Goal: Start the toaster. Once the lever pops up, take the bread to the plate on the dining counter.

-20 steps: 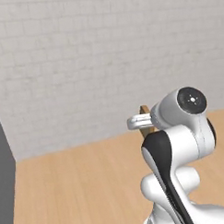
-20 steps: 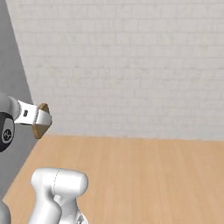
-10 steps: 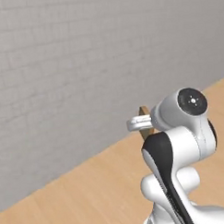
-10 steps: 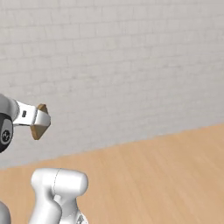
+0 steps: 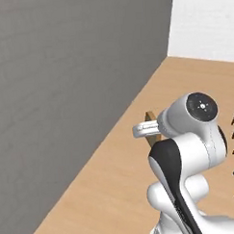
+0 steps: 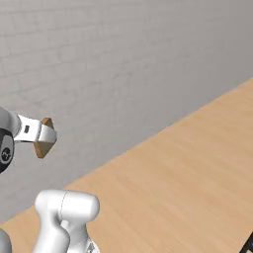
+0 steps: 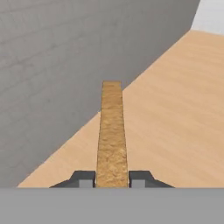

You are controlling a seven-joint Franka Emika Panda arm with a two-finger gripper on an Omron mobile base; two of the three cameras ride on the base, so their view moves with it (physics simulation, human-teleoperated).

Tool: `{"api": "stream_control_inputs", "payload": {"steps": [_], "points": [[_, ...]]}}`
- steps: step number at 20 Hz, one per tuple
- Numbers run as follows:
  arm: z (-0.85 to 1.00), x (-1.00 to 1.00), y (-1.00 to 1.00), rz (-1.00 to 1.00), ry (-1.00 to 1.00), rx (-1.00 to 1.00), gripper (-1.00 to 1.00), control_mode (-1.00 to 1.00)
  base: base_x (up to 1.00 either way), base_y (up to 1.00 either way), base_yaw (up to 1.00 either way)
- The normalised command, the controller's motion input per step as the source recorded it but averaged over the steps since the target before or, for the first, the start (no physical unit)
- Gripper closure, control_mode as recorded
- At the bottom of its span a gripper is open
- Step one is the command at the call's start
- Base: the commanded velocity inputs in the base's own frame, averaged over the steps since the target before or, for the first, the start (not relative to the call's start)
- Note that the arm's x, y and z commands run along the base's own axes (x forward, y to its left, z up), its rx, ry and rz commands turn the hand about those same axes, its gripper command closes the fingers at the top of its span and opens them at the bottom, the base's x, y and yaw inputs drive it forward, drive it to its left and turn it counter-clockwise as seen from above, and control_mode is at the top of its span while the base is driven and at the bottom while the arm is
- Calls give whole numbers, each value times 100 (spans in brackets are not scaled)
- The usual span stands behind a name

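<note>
Brown-crusted bread [image 7: 112,131] is clamped edge-on between the two dark fingertips [image 7: 84,178] of the gripper [image 7: 112,179], the slice extending straight out from the jaws. In the right base view the bread [image 6: 45,141] is seen held at the end of the gripper [image 6: 42,136], raised well above the light wood floor [image 6: 173,183]. A grey wall [image 5: 65,92] is seen beside the floor.
</note>
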Motion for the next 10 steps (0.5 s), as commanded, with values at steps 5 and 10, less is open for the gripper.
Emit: {"api": "stream_control_inputs", "payload": {"steps": [5,10], "points": [[0,0,0,0,0,0,100,100,89,41,-68],[0,0,0,0,0,0,100,100,100,46,-61]]}}
